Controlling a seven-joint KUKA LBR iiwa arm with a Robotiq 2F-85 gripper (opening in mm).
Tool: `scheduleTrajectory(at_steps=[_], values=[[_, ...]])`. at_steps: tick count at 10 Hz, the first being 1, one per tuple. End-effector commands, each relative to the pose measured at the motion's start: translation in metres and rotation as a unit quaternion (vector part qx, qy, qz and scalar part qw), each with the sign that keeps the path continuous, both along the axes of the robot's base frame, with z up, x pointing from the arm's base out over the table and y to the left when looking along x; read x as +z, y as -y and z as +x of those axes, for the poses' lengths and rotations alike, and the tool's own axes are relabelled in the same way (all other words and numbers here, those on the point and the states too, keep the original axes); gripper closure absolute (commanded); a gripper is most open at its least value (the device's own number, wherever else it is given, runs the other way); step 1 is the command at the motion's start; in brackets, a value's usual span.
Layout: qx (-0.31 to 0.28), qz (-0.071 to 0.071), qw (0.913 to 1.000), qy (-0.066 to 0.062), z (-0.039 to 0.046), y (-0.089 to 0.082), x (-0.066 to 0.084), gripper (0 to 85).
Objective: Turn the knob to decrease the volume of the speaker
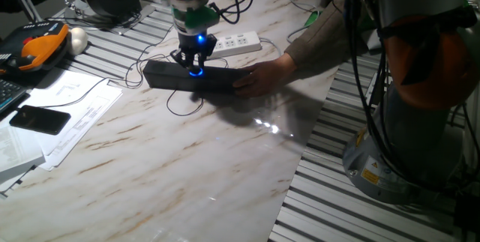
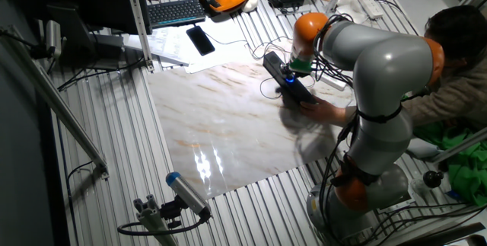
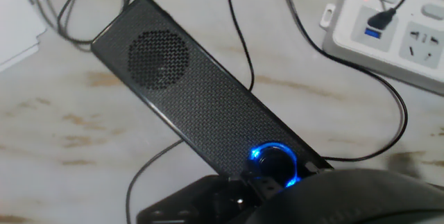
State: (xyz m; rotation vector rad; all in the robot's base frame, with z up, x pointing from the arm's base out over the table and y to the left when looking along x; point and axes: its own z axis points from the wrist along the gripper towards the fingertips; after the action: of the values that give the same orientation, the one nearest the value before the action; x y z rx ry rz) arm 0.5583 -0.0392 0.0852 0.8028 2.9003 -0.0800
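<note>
The speaker (image 1: 169, 77) is a long black bar lying on the marble table top (image 1: 187, 167); it also shows in the other fixed view (image 2: 274, 65) and in the hand view (image 3: 187, 92). The knob (image 3: 275, 160) sits at its mid-length, ringed by blue light (image 1: 196, 70) (image 2: 290, 79). My gripper (image 1: 195, 64) (image 2: 291, 75) stands straight above the knob, its dark fingers closed around it; in the hand view the fingers (image 3: 229, 196) press against the knob's near side. A person's hand (image 1: 262, 76) holds the speaker's right end.
A white power strip (image 1: 236, 43) (image 3: 395, 30) lies just behind the speaker with cables around it. A thin black cable (image 1: 180, 109) loops in front. A phone (image 1: 37, 118), papers (image 1: 75, 111) and an orange pendant (image 1: 41, 47) lie at the left.
</note>
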Motion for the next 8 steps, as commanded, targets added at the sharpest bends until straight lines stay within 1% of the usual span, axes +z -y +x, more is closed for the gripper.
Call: scheduleTrajectory(at_steps=[1, 2, 5, 6, 8], values=[[-0.154, -0.001, 0.9881, 0.000, 0.0007, -0.0002, -0.0004, 51.0], [-0.153, -0.001, 0.9882, -0.001, 0.0010, 0.0000, -0.0007, 34.0], [-0.151, 0.000, 0.9885, 0.000, 0.0016, 0.0001, -0.0020, 34.0], [-0.149, 0.000, 0.9889, -0.001, 0.0018, -0.0002, -0.0027, 51.0], [-0.144, 0.002, 0.9895, -0.003, 0.0027, -0.0001, -0.0049, 51.0]])
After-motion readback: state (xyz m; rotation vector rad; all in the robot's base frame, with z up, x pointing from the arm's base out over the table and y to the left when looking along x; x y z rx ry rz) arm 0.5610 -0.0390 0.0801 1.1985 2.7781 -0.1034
